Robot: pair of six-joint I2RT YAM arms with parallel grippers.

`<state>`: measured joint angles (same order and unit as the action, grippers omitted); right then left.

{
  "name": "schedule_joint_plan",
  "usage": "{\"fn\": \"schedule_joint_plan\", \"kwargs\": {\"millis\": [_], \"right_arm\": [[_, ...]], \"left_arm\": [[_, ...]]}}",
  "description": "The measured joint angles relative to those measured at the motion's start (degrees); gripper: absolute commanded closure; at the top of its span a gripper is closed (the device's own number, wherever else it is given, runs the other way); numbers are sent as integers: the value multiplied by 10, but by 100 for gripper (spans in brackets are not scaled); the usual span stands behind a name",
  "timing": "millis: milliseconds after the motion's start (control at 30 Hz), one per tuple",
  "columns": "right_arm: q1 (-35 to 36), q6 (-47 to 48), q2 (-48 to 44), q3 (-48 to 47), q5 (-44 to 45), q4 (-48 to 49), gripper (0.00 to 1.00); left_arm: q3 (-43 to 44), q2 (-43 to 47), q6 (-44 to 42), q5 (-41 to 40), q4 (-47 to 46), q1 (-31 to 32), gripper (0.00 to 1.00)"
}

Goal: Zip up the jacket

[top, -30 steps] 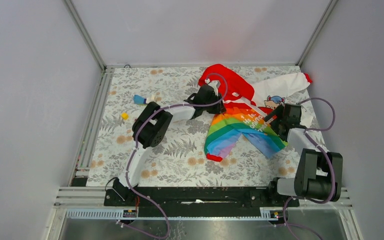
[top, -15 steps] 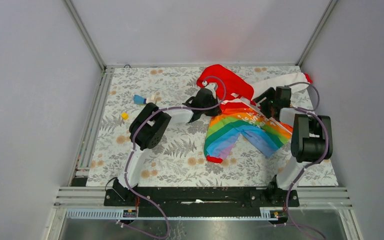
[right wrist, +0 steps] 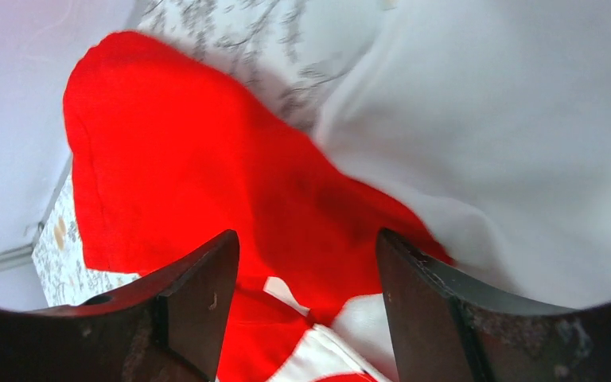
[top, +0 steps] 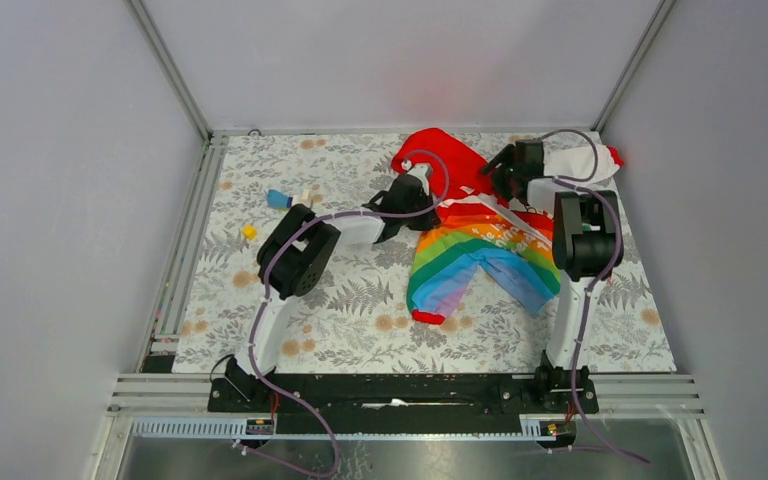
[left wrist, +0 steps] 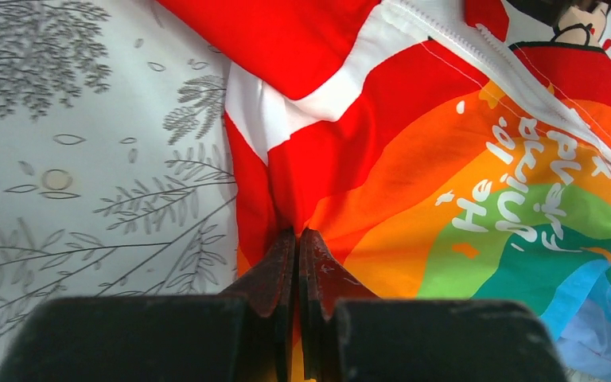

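Observation:
The jacket (top: 480, 245) lies crumpled at the far middle of the table, with its red hood (top: 440, 152) farthest away, the rainbow body nearer and a white sleeve (top: 575, 160) at the far right. My left gripper (top: 422, 212) is shut on a fold of red-orange fabric at the jacket's left edge (left wrist: 297, 235). The white zipper line (left wrist: 477, 44) runs diagonally across the left wrist view. My right gripper (top: 498, 172) is open and hovers above the collar by the hood; in the right wrist view (right wrist: 306, 247) its jaws straddle red hood fabric (right wrist: 175, 159) and the white sleeve (right wrist: 509, 119).
A small blue object (top: 278, 198), a tiny pale piece (top: 305, 194) and a yellow cube (top: 249, 232) lie on the floral tablecloth at the left. Grey walls close in the back and both sides. Metal rails (top: 185, 250) run along the left edge.
My right arm has swung from the jacket's right side to the far side, now above the collar by the hood. My left gripper has shifted slightly left, now shut on the fabric.

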<state>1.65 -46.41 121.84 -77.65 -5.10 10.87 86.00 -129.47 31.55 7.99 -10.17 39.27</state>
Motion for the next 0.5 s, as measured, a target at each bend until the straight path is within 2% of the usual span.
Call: {"fn": "schedule_joint_plan", "kwargs": {"millis": [200, 500], "right_arm": [[41, -9, 73, -103, -25, -3, 29], [56, -26, 187, -268, -127, -15, 27]], "left_arm": [[24, 0, -13, -10, 46, -23, 100], [63, 0, -63, -89, 120, -44, 100]]}}
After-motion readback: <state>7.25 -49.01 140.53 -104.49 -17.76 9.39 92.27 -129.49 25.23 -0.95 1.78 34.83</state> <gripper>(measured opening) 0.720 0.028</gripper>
